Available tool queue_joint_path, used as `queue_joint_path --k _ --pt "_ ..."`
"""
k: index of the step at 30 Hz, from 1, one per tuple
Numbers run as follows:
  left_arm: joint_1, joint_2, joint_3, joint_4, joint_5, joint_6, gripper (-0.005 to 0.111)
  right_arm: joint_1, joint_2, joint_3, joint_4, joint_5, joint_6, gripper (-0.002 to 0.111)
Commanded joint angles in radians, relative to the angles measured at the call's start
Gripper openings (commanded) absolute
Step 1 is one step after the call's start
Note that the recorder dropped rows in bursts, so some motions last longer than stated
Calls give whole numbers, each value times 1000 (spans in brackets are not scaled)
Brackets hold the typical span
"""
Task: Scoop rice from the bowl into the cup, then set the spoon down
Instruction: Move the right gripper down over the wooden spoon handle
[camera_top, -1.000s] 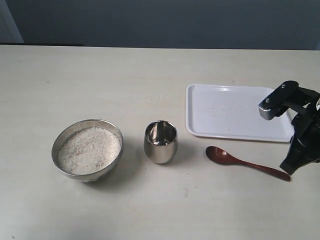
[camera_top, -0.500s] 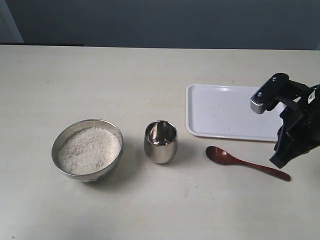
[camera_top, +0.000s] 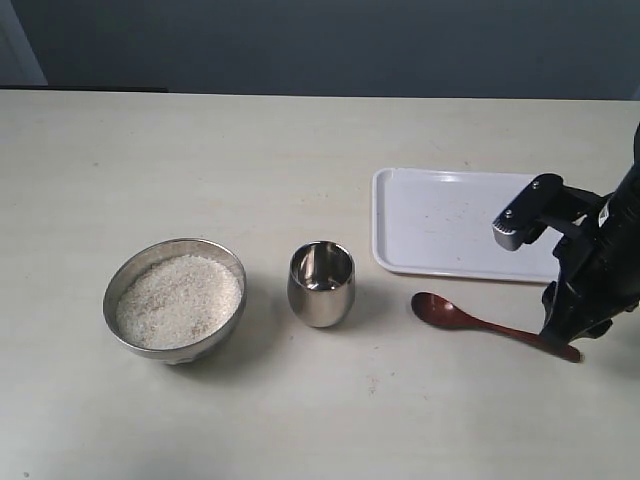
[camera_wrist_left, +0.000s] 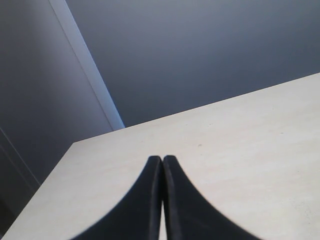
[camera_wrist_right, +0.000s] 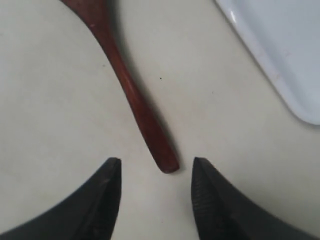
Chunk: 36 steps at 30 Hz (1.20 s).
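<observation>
The steel bowl (camera_top: 133, 336) sits at the left, filled with white rice (camera_top: 178, 300). Right of it stands the shiny cup (camera_top: 321, 284), upright. The dark wooden spoon (camera_top: 480, 324) lies flat on the table right of the cup, handle pointing right. My right gripper (camera_top: 562, 335) stands open over the handle's tip, the spoon (camera_wrist_right: 131, 95) end lying just ahead of the gap between the fingers (camera_wrist_right: 111, 190), untouched. My left gripper (camera_wrist_left: 162, 160) is shut on nothing, above bare table; it does not show in the exterior view.
A white tray (camera_top: 450, 228) lies behind the spoon, at the right back, under the right arm's wrist. Its corner (camera_wrist_right: 280, 55) shows close to the right gripper. The table (camera_top: 300, 150) runs back to a dark wall.
The right arm has moved left and down, bringing its open gripper from beside the handle's tip to over it. Spoon, cup and bowl have not moved.
</observation>
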Motion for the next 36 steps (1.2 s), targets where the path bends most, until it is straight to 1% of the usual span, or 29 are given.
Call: queue_joint_path --k 1,15,29,36 --pt "-5 -5 -2 0 -4 -4 0 1 21 -4 -11 -13 -35 45" --pt "-5 -5 -2 0 -4 -4 0 1 123 -4 -21 -70 -136 45" --pt "-5 -5 -2 0 -4 -4 0 1 211 -4 -21 -126 -141 45" --pt "-5 -5 -2 0 -4 -4 0 1 255 -4 -2 -199 -141 45"
